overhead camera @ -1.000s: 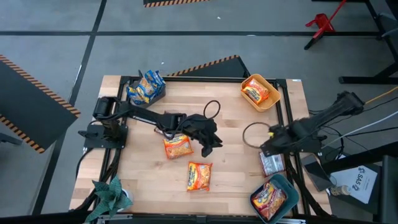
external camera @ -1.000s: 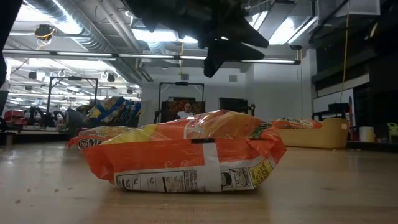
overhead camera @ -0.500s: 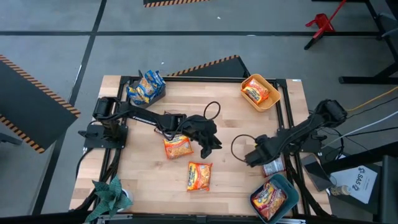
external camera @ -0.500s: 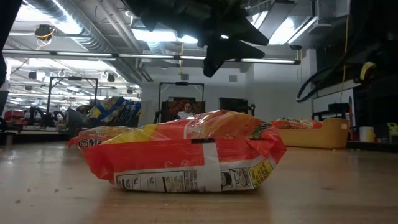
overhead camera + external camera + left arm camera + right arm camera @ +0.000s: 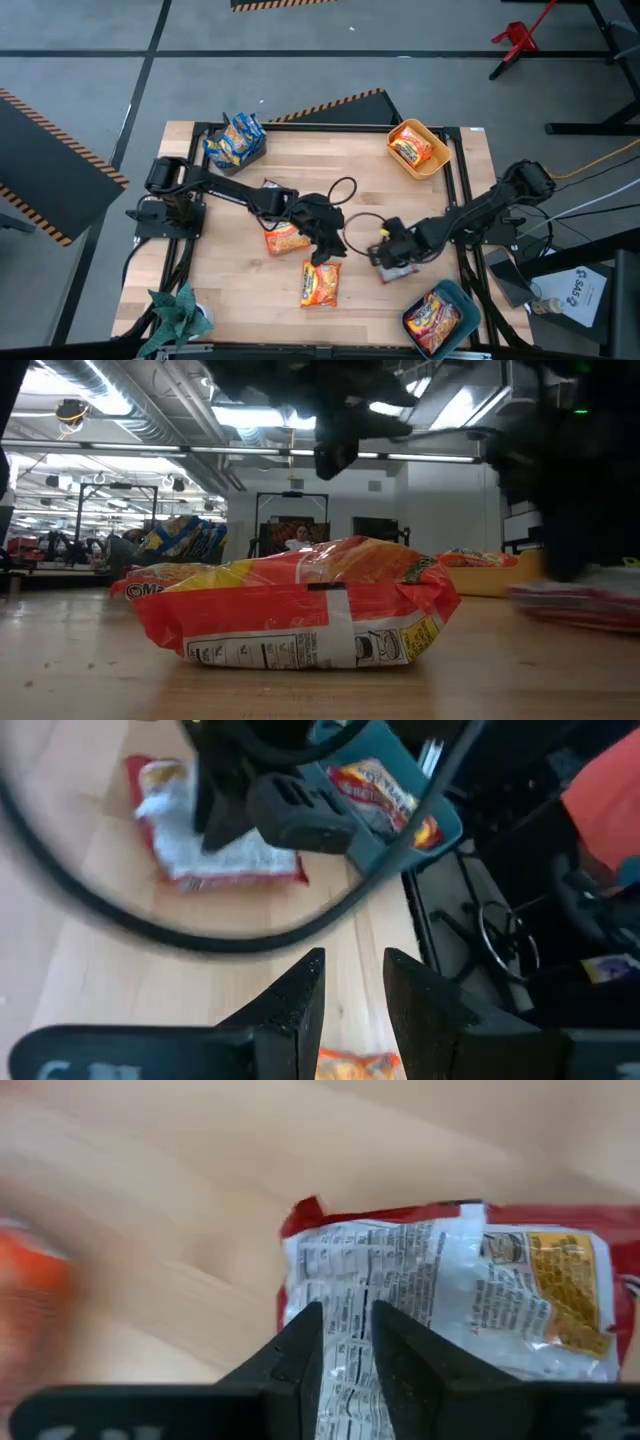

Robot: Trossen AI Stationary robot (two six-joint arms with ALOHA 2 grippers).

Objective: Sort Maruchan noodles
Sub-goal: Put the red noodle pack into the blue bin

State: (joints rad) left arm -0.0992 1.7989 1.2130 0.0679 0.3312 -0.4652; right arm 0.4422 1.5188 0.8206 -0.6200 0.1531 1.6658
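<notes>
Sorting half done: blue packets binned, two orange packets loose on the worktop under the left pincer, slightly spread, right pincer sliding a silver-red packet mid-worktop.

No legible text on packets

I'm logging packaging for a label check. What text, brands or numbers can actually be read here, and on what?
"OMA": partial white letters on the far orange packet, low view.
Near orange packet: back-panel table and seal, print too small to read.
Silver-and-red packet: white panel of print, too blurred to read.
Packets in the teal bin, yellow bin: unreadable.
</notes>
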